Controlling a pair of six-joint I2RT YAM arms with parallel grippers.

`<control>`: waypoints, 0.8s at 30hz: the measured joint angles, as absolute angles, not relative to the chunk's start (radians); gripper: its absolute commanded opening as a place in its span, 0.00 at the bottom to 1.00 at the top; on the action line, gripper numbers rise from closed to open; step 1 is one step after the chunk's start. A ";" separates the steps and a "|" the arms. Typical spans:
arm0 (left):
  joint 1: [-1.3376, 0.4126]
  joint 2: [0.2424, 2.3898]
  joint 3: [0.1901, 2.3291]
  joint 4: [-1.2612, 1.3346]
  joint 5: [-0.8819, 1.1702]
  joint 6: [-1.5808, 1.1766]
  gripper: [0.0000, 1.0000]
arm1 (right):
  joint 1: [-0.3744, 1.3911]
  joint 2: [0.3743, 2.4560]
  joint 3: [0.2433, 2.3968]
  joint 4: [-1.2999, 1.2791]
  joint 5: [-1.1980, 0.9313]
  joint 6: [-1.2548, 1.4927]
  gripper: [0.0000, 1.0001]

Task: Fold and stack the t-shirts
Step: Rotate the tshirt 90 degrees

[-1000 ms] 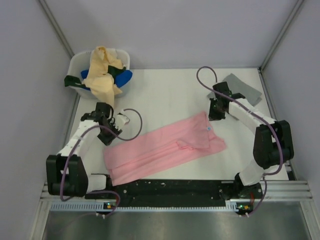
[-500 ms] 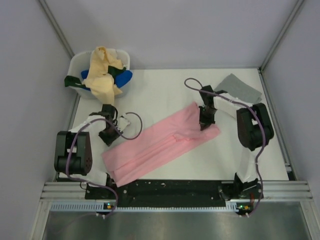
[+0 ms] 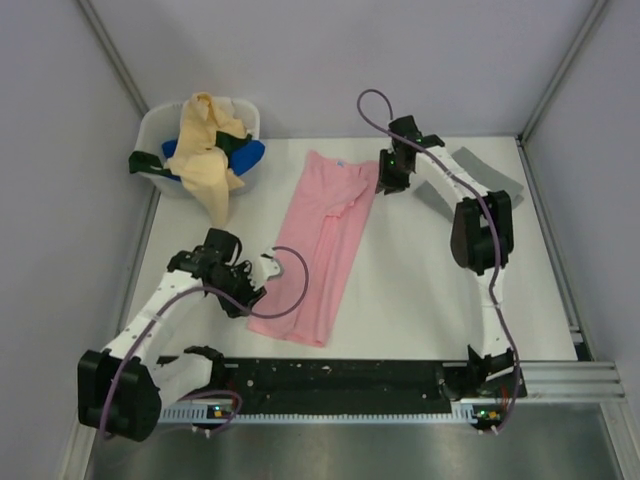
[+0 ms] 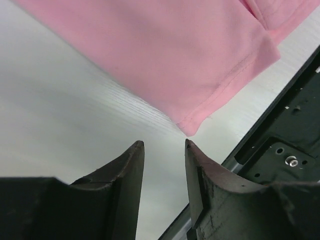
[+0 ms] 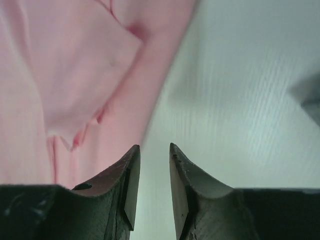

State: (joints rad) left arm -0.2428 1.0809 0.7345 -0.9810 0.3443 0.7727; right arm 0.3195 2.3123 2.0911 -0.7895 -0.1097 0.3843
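Note:
A light pink t-shirt (image 3: pixel 325 240), folded into a long strip, lies on the white table running from back to front; it also shows in the left wrist view (image 4: pixel 165 55) and the right wrist view (image 5: pixel 75 75). My left gripper (image 3: pixel 255 298) is open and empty, just short of the strip's near left corner (image 4: pixel 190 127). My right gripper (image 3: pixel 388 183) is open and empty beside the strip's far right edge, over bare table (image 5: pixel 155 147). A folded grey t-shirt (image 3: pixel 495 178) lies at the back right, partly under the right arm.
A white tub (image 3: pixel 160 118) at the back left holds a pale yellow tee (image 3: pixel 205 150) hanging over its rim, a blue one (image 3: pixel 250 152) and a dark green one (image 3: pixel 145 160). A black rail (image 3: pixel 340 375) runs along the near edge. Grey walls close in both sides.
The pink shirt has swung from lying diagonally across the table to running back to front. My right gripper moved to the back, my left gripper moved nearer; both now stand off the cloth.

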 measured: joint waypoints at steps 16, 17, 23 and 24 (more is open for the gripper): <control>-0.332 1.396 0.728 -0.773 0.254 0.683 0.47 | 0.307 2.276 1.750 -0.560 -0.435 0.564 0.24; -0.373 1.384 0.720 -0.771 0.278 0.682 0.48 | 0.307 2.312 1.800 -0.551 -0.458 0.579 0.26; -0.519 1.244 0.741 -0.865 0.398 0.720 0.56 | 0.308 2.386 1.919 -0.524 -0.502 0.595 0.42; -0.518 1.222 0.760 -0.888 0.400 0.734 0.57 | 0.304 2.377 1.913 -0.527 -0.494 0.585 0.45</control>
